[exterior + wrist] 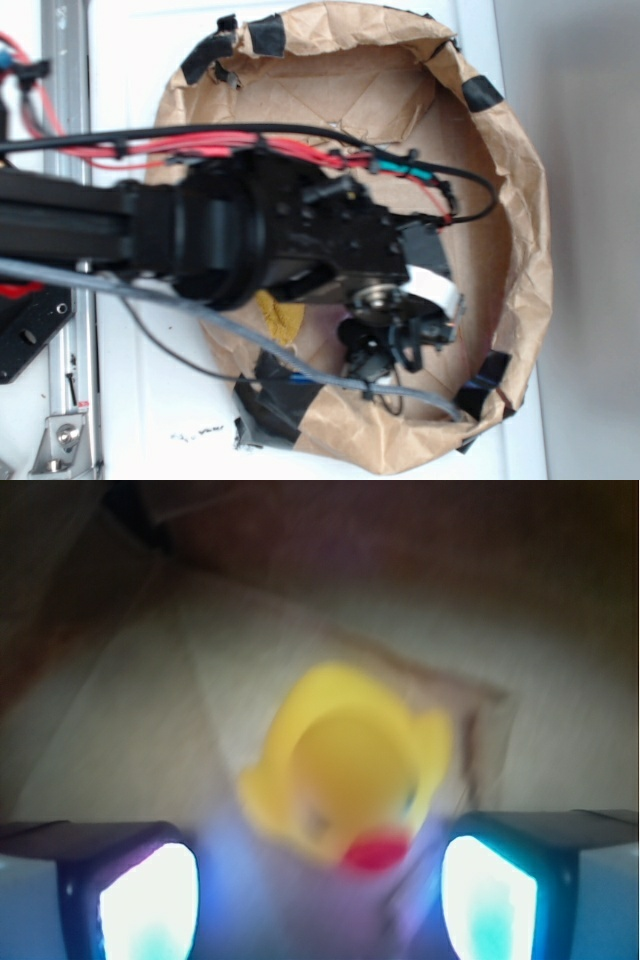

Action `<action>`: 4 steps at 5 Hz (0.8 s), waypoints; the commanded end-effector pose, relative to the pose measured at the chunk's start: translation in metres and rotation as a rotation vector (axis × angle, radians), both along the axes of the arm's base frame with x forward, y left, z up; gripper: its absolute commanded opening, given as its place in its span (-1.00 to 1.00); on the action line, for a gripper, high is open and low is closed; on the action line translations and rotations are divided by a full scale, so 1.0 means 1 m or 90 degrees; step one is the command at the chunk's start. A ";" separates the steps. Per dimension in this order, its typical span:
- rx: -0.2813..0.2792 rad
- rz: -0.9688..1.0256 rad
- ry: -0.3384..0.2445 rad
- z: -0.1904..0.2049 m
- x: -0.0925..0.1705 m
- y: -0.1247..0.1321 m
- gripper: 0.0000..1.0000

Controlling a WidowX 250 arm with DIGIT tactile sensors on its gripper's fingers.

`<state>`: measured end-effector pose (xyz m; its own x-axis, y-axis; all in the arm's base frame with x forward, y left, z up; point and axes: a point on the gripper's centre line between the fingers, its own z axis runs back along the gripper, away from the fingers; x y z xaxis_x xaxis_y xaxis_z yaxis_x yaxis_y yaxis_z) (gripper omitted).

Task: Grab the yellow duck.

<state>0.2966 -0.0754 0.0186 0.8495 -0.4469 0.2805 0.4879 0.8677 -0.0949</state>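
1. At the left edge of the exterior view we see a silver metal rail (70, 200) running up the white bench (130, 60), with a black bracket (30, 335) beside its lower part.
2. The black robot arm (200, 235) reaches from the left across the bench, with red and black cables (250, 140) strung along its top and a grey cable (200, 315) looping under it.
3. The arm ends inside a crumpled brown paper basin (520, 200) with a raised rim patched in black tape (268, 35); it sits towards the right edge of the bench.
4. A yellow patch (280, 318) peeks out under the arm near the lower left of the basin floor; we cannot tell what it is.
5. The black gripper (400, 340) hangs over the lower middle of the basin floor; this view shows its jaws only in part.
6. In the blurred wrist view, the small glossy yellow rubber duck (345, 765) with its red beak sits on the brown basin floor, midway between the two glowing fingertips (148, 900).
7. The jaws stand wide apart, one on each side of the duck, and neither touches it.
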 end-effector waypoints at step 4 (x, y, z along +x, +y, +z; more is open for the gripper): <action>0.133 0.015 0.073 0.072 -0.024 0.025 -1.00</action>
